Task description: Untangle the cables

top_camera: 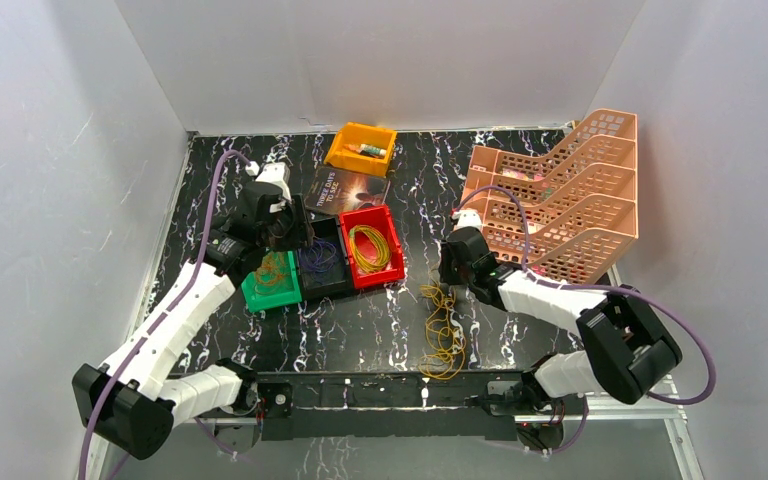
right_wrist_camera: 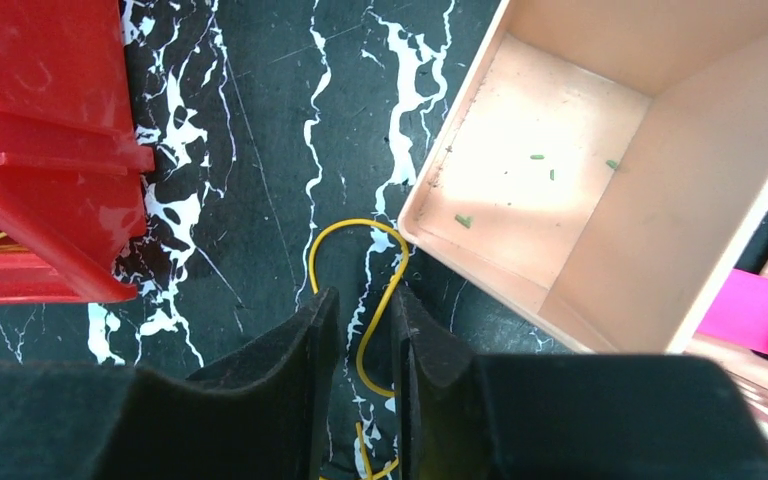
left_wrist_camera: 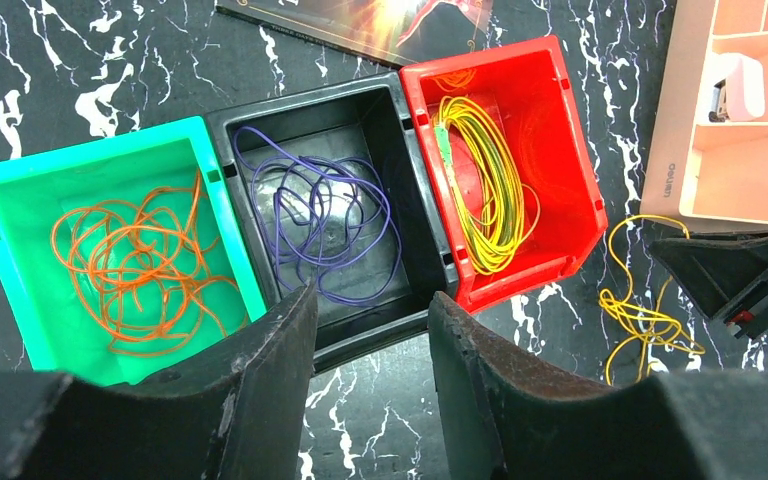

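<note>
Loose yellow cables (top_camera: 442, 335) lie tangled on the table in front of my right gripper (top_camera: 448, 262). In the right wrist view one yellow strand (right_wrist_camera: 360, 235) runs between the fingers of that gripper (right_wrist_camera: 365, 300), which stand narrowly apart around it without pinching it. Orange cables (left_wrist_camera: 130, 265) fill the green bin (left_wrist_camera: 90, 150), purple cables (left_wrist_camera: 315, 225) the black bin (left_wrist_camera: 300, 105), and a yellow coil (left_wrist_camera: 485, 190) the red bin (left_wrist_camera: 560, 140). My left gripper (left_wrist_camera: 370, 300) hovers open and empty over the black bin's near edge.
A pink stacked file tray (top_camera: 560, 195) stands at the right, its corner (right_wrist_camera: 430, 230) close beside the right fingers. An orange bin (top_camera: 361, 148) and a book (top_camera: 350, 188) sit behind the three bins. The red bin's corner (right_wrist_camera: 40, 150) is left of the right gripper.
</note>
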Tool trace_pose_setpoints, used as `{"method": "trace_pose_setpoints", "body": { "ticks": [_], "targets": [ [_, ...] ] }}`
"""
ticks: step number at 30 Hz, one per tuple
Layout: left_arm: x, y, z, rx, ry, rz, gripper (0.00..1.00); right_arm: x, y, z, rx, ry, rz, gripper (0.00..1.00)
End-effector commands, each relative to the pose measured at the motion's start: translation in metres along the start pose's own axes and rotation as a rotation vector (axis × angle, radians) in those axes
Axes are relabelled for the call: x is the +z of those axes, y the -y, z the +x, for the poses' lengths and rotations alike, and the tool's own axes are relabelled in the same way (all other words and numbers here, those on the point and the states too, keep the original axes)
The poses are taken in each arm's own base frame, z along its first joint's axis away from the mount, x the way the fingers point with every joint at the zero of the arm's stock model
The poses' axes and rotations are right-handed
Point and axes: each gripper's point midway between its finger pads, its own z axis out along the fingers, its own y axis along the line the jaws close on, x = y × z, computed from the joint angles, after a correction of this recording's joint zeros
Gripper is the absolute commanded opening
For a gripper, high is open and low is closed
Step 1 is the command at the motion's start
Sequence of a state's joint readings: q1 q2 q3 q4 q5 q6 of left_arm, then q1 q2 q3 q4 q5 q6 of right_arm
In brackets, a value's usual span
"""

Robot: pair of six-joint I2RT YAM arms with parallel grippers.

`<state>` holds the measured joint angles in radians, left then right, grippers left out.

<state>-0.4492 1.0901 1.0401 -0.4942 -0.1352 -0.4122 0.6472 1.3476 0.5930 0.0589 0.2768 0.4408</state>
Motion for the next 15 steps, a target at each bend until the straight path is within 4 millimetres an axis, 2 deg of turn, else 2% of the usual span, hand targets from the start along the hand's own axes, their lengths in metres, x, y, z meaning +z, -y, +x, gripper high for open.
{"method": "trace_pose_setpoints", "body": {
  "ticks": [1, 7, 11, 13, 15],
  "targets": [
    [-0.009, 0.001, -0.006, 0.003, 0.032, 0.007, 0.44, 0.004, -0.004, -0.030, 0.004, 0.090, 0.012, 0.33],
    [-0.009, -0.005, -0.009, 0.022, 0.048, -0.017, 0.46, 0.008, -0.004, -0.026, -0.010, 0.066, 0.013, 0.21],
    [-0.012, -0.006, -0.013, 0.050, 0.060, -0.020, 0.48, -0.001, -0.007, -0.033, -0.012, 0.090, -0.005, 0.11],
    [-0.013, -0.004, -0.015, 0.057, 0.062, -0.011, 0.48, -0.008, -0.009, -0.039, -0.011, 0.112, -0.025, 0.02],
    [-0.013, -0.002, -0.017, 0.062, 0.068, 0.000, 0.48, -0.014, -0.012, -0.044, -0.010, 0.131, -0.042, 0.00]
  ]
}}
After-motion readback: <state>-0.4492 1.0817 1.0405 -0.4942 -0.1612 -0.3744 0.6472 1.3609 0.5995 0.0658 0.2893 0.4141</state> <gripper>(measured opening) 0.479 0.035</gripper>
